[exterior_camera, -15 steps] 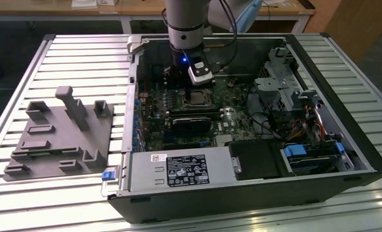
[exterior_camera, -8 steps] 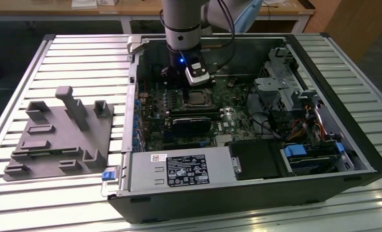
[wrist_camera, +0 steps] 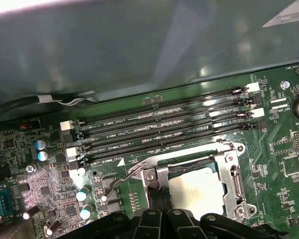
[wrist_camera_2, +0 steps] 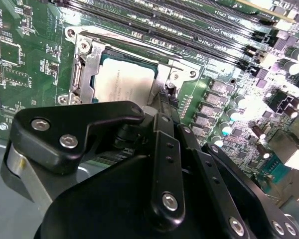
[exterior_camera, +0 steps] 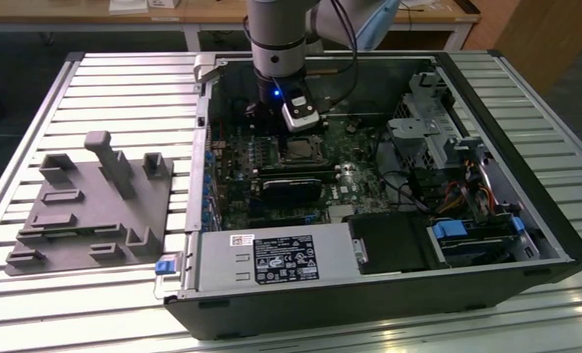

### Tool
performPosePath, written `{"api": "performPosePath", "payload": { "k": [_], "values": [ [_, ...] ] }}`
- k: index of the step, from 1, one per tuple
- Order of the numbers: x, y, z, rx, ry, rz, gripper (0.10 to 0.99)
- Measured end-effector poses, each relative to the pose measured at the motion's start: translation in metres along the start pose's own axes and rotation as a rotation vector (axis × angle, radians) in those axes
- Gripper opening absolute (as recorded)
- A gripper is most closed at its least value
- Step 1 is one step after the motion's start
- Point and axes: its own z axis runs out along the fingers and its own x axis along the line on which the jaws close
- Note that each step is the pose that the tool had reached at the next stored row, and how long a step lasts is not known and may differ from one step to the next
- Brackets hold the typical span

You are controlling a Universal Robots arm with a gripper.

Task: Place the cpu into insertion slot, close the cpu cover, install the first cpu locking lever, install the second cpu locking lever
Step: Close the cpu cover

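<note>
Well off to the exterior view's left of the insertion slot [exterior_camera: 299, 151], a grey moulded fixture [exterior_camera: 84, 209] on the slatted worktop [exterior_camera: 94, 73]. Around the slot, an open computer case [exterior_camera: 369, 309]. Directly above the slot, the arm [exterior_camera: 276, 37], reaching down. In the slot, the cpu [wrist_camera: 197, 191], silvery face up, framed by the cpu cover [wrist_camera: 235, 174] lying flat over it. At the slot's edge in both wrist views, the jaws, drawn together with nothing visible between them, tips just beside a bent wire locking lever [wrist_camera: 124, 175]. Beyond the slot, four long memory sockets [wrist_camera: 164, 129]. To the exterior view's right of the slot, a drive bay [exterior_camera: 467, 235] and cabling.
</note>
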Motion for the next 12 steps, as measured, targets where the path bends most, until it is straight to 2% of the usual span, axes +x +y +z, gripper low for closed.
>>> {"api": "performPosePath", "payload": {
  "k": [12],
  "values": [
    [-0.0119,0.0028,0.0008,0.0,-0.0002,0.0,0.106]
  ]
}}
